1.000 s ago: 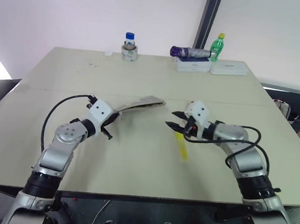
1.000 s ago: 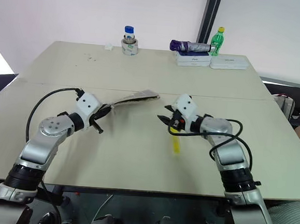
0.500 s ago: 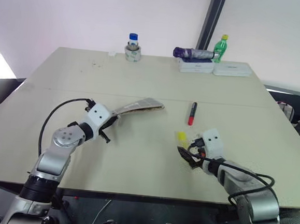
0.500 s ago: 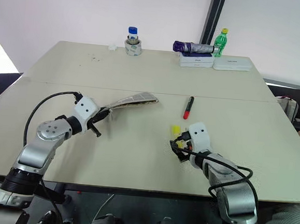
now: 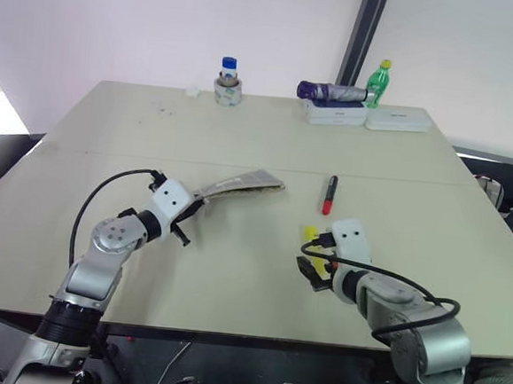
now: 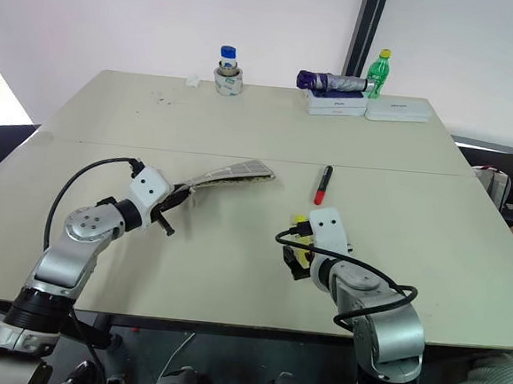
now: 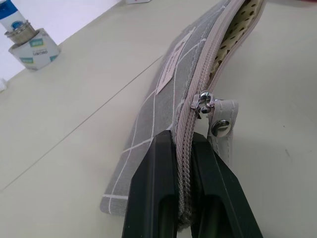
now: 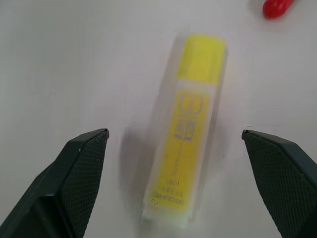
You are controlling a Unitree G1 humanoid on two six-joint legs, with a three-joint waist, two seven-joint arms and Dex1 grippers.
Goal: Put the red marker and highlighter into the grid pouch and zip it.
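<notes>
The grey grid pouch [image 5: 242, 185] lies slanted on the table, its mouth open at the far end. My left gripper [image 7: 181, 144] is shut on its zipper edge just behind the zipper pull [image 7: 204, 101]. The yellow highlighter [image 8: 185, 134] lies flat on the table near the front right. My right gripper [image 5: 313, 269] hangs over it, tilted down, open wide, with one finger on each side and no contact. The red marker [image 5: 329, 194] with a black cap end lies further back, to the right of the pouch.
At the table's far edge stand a blue-capped bottle inside a tape roll [image 5: 227, 80], a purple folded umbrella [image 5: 331, 92] on white boxes [image 5: 369, 117], and a green bottle [image 5: 377, 81]. The table's front edge [image 5: 227, 336] runs just behind both arms.
The highlighter fell from the right gripper onto the table. The right gripper opened wide, pulled back toward the front edge, sank and tipped down over it. The left gripper kept still.
</notes>
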